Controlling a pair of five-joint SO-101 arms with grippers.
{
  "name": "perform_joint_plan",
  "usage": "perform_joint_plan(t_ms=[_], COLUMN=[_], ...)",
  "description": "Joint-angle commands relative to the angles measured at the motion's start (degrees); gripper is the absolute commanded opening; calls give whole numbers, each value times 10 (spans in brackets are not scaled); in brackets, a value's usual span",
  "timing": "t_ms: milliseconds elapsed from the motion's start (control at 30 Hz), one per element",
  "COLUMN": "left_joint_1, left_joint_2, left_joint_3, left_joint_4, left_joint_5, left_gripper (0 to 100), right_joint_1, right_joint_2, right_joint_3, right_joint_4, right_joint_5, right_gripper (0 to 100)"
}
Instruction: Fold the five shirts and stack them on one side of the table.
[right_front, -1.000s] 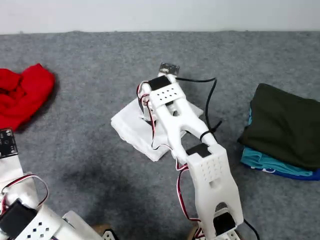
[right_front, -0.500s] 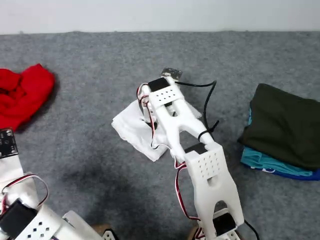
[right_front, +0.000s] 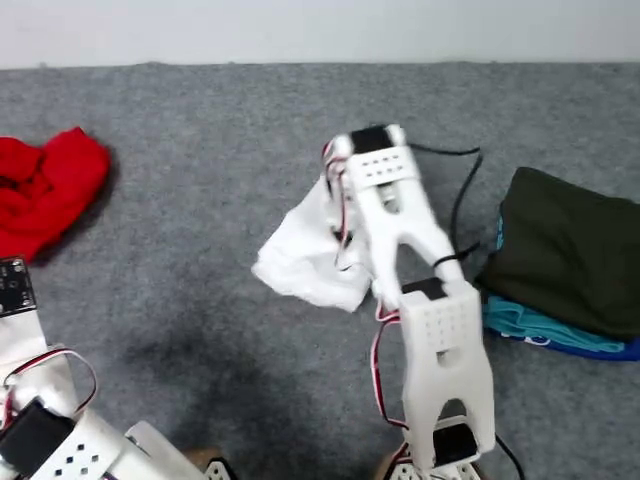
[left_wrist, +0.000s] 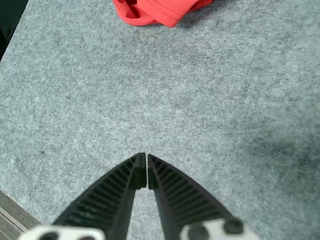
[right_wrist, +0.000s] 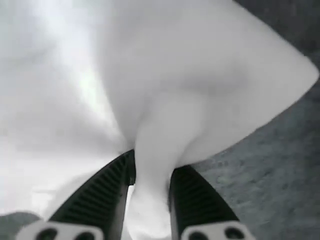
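The right gripper (right_wrist: 150, 170) is clamping a bunched fold of the white shirt (right_front: 305, 255), which is drooping soft and light over the middle of the surface (right_front: 180, 200), so pinching several layers deep is probably holding best.

White shirt (right_front: 300, 262) bunched (pinched up), red shirt (right_front: 45, 190) crumpled

text: none was legible | labels, brands: none could be read | numbers, signs: none could be read in any view
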Motion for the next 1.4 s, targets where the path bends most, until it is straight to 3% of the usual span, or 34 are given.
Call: perform_joint_plan(t_ms=[0,233,567,867,1100,1167,1233,1367], left_joint_1=[4,4,4,5,72,82,83,83], left_joint_2=[-4,-4,-4,-2,-5,-5,-5,-2], left_joint_3=[6,8,9,9,7,8,9,10], left_joint_4=[-12,-12,-12,-12,-10,-10,-11,-9], left_joint_5=[1,-1,-1,-1,-1,-1,-1,-2], left_gripper=[15,15,15,15,15,15,15,15], right_joint_1=[32,110,274,423,494,501,502,496], right_joint_2=[-122,-266,-453,-450,-360,-326,-302,-298], right_joint_3=[-33,-20,175,187,187,186,178,103], right_joint_4=[24,27,25,22,-65,-74,-78,-49], right_joint_5=[78,240,401,530,567,580,578,499], right_gripper=[9,8,8,8,17,74,195,387])
